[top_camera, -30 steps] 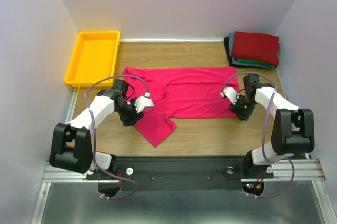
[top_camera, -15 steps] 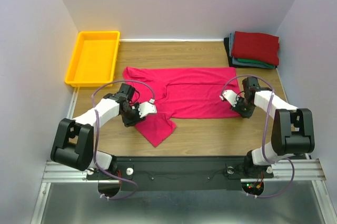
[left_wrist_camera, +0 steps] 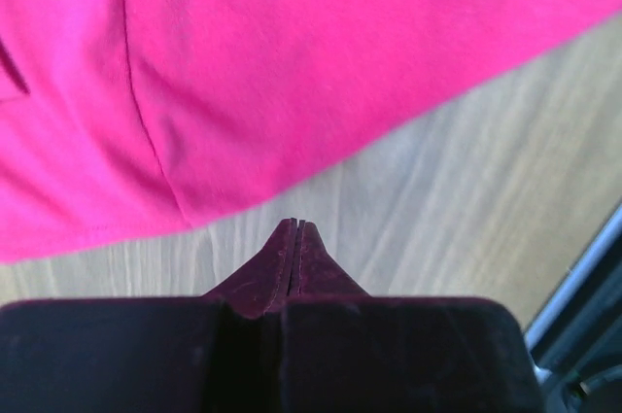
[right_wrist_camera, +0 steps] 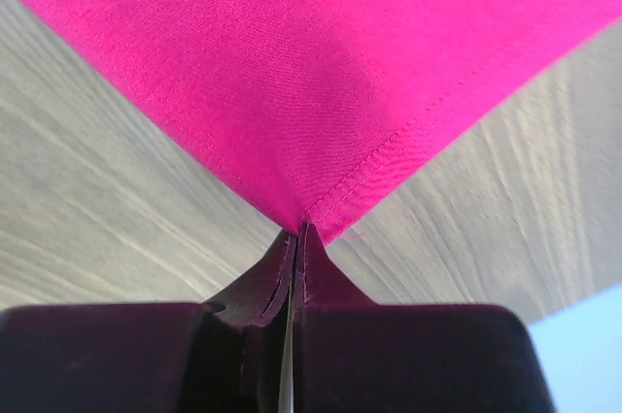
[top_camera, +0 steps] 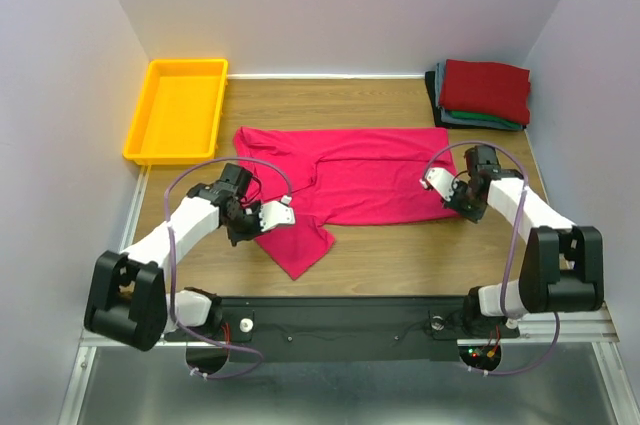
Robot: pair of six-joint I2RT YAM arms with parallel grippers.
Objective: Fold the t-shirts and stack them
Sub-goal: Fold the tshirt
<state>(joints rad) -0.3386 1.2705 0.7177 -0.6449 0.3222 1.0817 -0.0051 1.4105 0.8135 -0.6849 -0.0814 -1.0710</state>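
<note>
Your crimson cloth t-shirt point(top_camera: 360, 180) lies spread flat on the light wooden table point(top_camera: 400, 250). Its body stretches sideways btw the two claws, and one flap of it points toward the near edge, just right of the L claw.

R claw point(right_wrist_camera: 296, 233): fingers pressed together right at the shirt's near-right hem corner. The stitched corner runs into the tips and looks nipped there. The cloth fans out ahead of the claw, w/ bare wood on both sides of it.

L claw point(left_wrist_camera: 294, 226): fingers pressed together w/ nothing btw them. The tips sit over bare wood, just short of the shirt's edge. Cloth fills the view ahead of this claw, and a dark rail shows low to its right.

Pose: your L arm point(top_camera: 190, 215) comes up from its base and slants inward. The forearm is low over the table and the wrist is tipped down beside the flap. Your R arm point(top_camera: 520, 203) runs away from its base and inward, w/ the wrist bent down at the hem corner.

Beyond the R claw and to its right, well apart, sits the folded stack. A dark red folded t-shirt point(top_camera: 485, 88) is on top, w/ only the edges of a teal-green t-shirt point(top_camera: 490, 122) and a dark grey t-shirt point(top_camera: 432, 85) showing under it.

Beyond the L claw and to its left is the yellow plastic tray point(top_camera: 165, 158), near the crimson shirt's far-left corner but not touching it.
</note>
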